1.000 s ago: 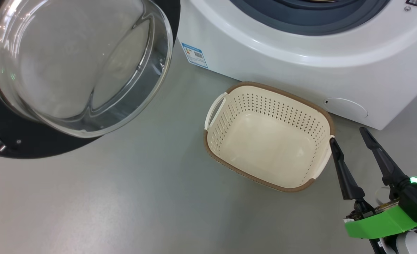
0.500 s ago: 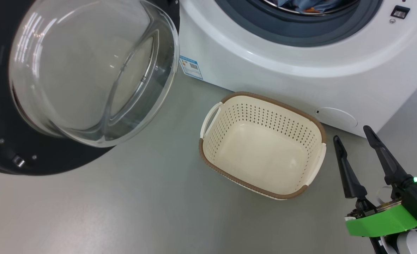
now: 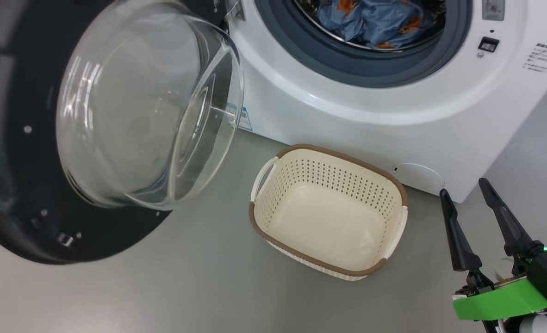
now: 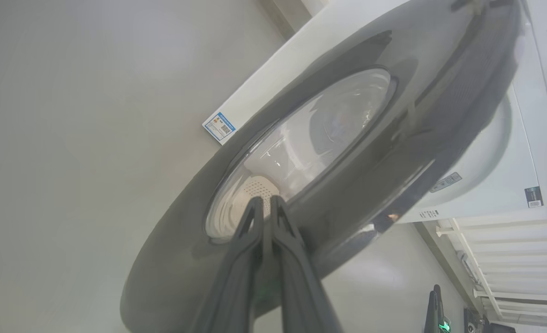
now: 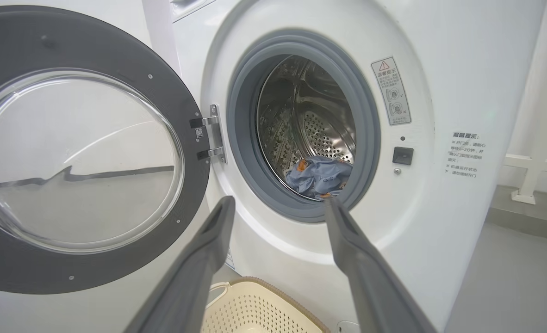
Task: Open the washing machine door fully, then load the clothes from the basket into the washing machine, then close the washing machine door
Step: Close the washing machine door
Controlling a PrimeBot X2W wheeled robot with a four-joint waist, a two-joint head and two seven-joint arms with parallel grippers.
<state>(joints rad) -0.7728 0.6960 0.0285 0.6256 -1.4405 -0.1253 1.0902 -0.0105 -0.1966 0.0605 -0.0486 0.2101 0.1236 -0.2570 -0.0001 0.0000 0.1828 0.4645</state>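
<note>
Washing machine [image 3: 347,120]: white, front-loading, mouth uncovered.
Door [image 3: 19,194]: wide open on the hinge [image 5: 211,134] at the left edge of the washing machine's mouth; hangs out to the left of the washing machine, black inner rim and bulging glass bowl [image 3: 148,111] turned toward the head camera.
Clothes [image 3: 375,23]: light blue with orange-brown print, heaped inside the washing machine at the bottom of the steel drum [image 5: 310,115], behind the grey-blue gasket [image 3: 347,64].
Basket [image 3: 329,171]: upright on the floor [image 3: 162,286] just in front of the washing machine, below its mouth and near the round flap [image 3: 419,173]; bare cream bottom showing.
Left gripper [image 4: 265,200]: clenched, fingers pressed together with nothing between them; tips over the window on the door's outer face, on the side turned away from the washing machine's mouth; touching or just short of the door, cannot tell.
Right gripper [image 3: 462,187]: released, fingers spread wide, grasping nothing; hangs before the washing machine's lower right corner, right of the basket and apart from it; aimed at the washing machine's mouth in the right wrist view.
Blue label [image 3: 243,118]: low on the washing machine's front, at its left corner, partly behind the glass bowl in the head view.
Warning sticker [image 5: 391,90]: on the washing machine's front, right of the mouth.
</note>
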